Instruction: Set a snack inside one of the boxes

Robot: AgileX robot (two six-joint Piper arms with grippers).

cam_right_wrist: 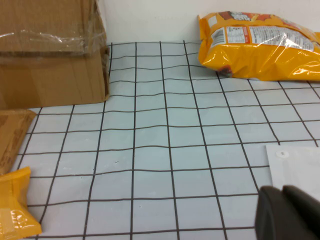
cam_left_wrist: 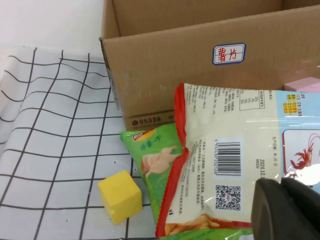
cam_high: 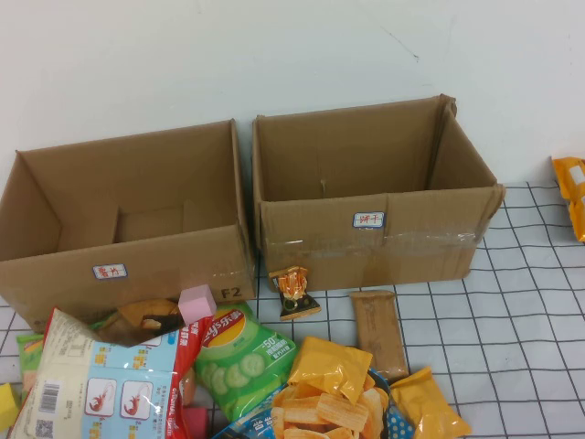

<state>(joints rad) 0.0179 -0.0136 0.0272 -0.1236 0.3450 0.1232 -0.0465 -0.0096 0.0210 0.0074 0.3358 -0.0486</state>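
Two open cardboard boxes stand side by side, the left box (cam_high: 164, 265) and the right box (cam_high: 366, 247). In front of them lies a heap of snacks: a big shrimp-cracker bag (cam_high: 101, 375), a green chips bag (cam_high: 239, 357), a brown bar (cam_high: 379, 334) and yellow packets (cam_high: 331, 366). Neither gripper shows in the high view. My left gripper (cam_left_wrist: 281, 182) is shut, held high in front of the shrimp-cracker bag (cam_left_wrist: 235, 135). My right gripper (cam_right_wrist: 282, 189) is shut and empty over bare cloth, right of the right box (cam_right_wrist: 50, 65).
A large orange bag (cam_right_wrist: 260, 40) lies at the far right by the wall, also in the high view (cam_high: 571, 192). A yellow cube (cam_left_wrist: 120, 196) and a small green bag (cam_left_wrist: 155, 157) lie left of the shrimp bag. A pink cube (cam_high: 196, 304) and a small orange snack (cam_high: 294, 291) sit by the boxes.
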